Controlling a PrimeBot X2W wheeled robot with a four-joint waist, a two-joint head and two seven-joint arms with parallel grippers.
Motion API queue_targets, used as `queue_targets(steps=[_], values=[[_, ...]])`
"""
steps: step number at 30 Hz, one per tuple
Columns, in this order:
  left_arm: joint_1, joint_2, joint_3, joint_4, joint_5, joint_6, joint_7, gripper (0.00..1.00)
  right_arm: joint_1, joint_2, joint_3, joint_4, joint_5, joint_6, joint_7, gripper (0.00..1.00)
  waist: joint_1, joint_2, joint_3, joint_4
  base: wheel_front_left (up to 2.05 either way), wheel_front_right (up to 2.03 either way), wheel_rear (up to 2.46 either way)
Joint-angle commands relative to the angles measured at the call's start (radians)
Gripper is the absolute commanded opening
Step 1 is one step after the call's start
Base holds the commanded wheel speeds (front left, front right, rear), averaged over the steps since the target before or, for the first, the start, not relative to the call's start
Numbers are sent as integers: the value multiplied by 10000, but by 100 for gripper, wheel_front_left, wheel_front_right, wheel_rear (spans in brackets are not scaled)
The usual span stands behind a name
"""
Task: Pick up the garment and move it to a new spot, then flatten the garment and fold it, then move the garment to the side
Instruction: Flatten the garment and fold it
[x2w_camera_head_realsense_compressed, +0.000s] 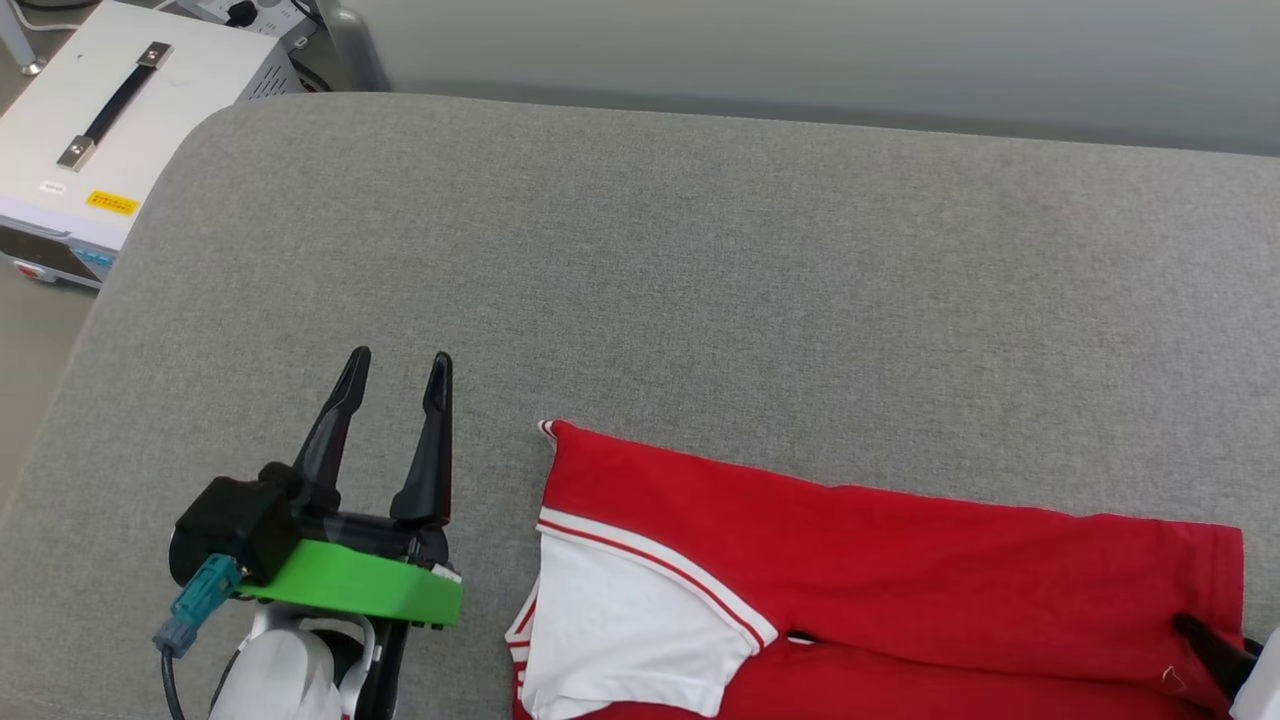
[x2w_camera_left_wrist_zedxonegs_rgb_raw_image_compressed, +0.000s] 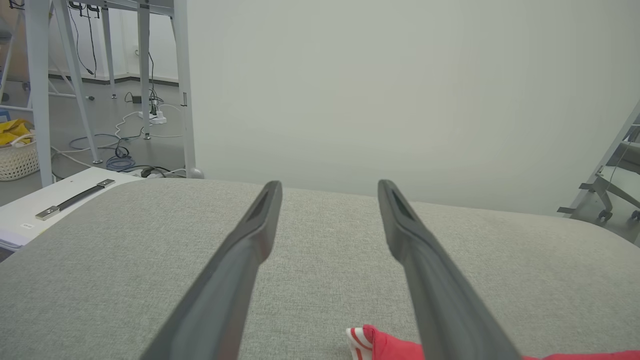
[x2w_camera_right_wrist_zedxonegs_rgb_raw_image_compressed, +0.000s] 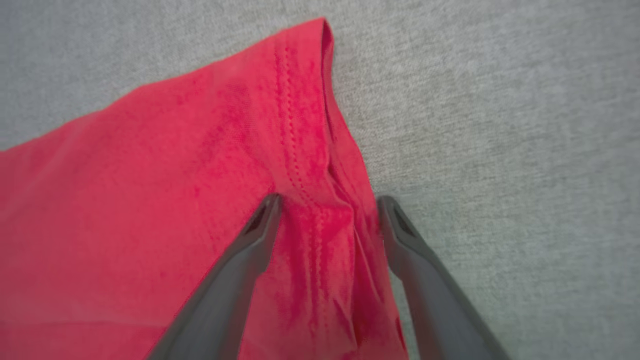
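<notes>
The garment (x2w_camera_head_realsense_compressed: 900, 560), red with a white sleeve (x2w_camera_head_realsense_compressed: 620, 630) and striped trim, lies flat and folded on the grey padded table (x2w_camera_head_realsense_compressed: 700, 250) at the lower right. My left gripper (x2w_camera_head_realsense_compressed: 400, 357) hovers open and holds nothing, just left of the garment's corner (x2w_camera_left_wrist_zedxonegs_rgb_raw_image_compressed: 380, 345). In its own wrist view the left gripper (x2w_camera_left_wrist_zedxonegs_rgb_raw_image_compressed: 328, 185) points across bare table. My right gripper (x2w_camera_right_wrist_zedxonegs_rgb_raw_image_compressed: 330, 205) is open, its fingers straddling a bunched stitched edge of the garment (x2w_camera_right_wrist_zedxonegs_rgb_raw_image_compressed: 175, 200) at its right end. One of its dark fingers (x2w_camera_head_realsense_compressed: 1205, 640) shows at the garment's right edge.
A white equipment case (x2w_camera_head_realsense_compressed: 100, 120) with a black handle stands off the table's far left corner. A pale wall (x2w_camera_left_wrist_zedxonegs_rgb_raw_image_compressed: 400, 90) runs behind the table. Metal frame legs (x2w_camera_left_wrist_zedxonegs_rgb_raw_image_compressed: 40, 90), cables and a basket (x2w_camera_left_wrist_zedxonegs_rgb_raw_image_compressed: 17, 160) are on the floor beyond.
</notes>
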Motion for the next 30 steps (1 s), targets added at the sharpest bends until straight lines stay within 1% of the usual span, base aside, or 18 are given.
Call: queue_targets(steps=[1, 9, 10, 11, 12, 13, 17, 22, 26, 30], values=[[-90, -89, 14, 42, 93, -64, -58, 100, 56, 340, 418, 343, 258, 8, 221, 100, 0, 0, 2, -10, 0, 0, 0], [-111, -128, 54, 134, 211, -110, -58, 100, 61, 365, 1226, 616, 792, 8, 58, 100, 0, 0, -54, -77, 0, 0, 0], [-110, -131, 58, 143, 213, -111, -58, 100, 48, 364, 1312, 624, 852, 8, 34, 92, 0, 0, -73, -86, 0, 0, 0], [-104, -133, 64, 155, 215, -113, -58, 100, 33, 359, 1391, 643, 918, 8, -3, 52, 0, 0, -103, -98, 0, 0, 0], [-95, -136, 68, 165, 214, -115, -58, 100, 25, 344, 1443, 660, 960, 8, -35, 32, 0, 0, -125, -108, 0, 0, 0], [-85, -136, 55, 176, 209, -116, -58, 100, 16, 304, 1516, 657, 988, 8, -106, 0, 0, 0, -150, -116, 0, 0, 0], [-35, -115, -27, 233, 155, -118, -58, 100, 19, 120, 1592, 693, 1077, 8, -424, 0, 0, 0, -281, -137, 0, 0, 0], [36, -111, -49, 287, 85, -119, -58, 100, -20, -56, 1321, 795, 1280, 8, -875, 0, 0, 0, -445, -180, 0, 0, 0], [112, -121, -90, 331, 59, -119, -58, 100, 3, -382, 1083, 809, 1255, 8, -1137, 0, 0, 0, -586, -226, 0, 0, 0], [174, -107, -110, 347, 35, -120, -59, 100, -80, -802, 529, 872, 1021, 8, -1504, 0, 0, 0, -691, -281, 0, 0, 0]])
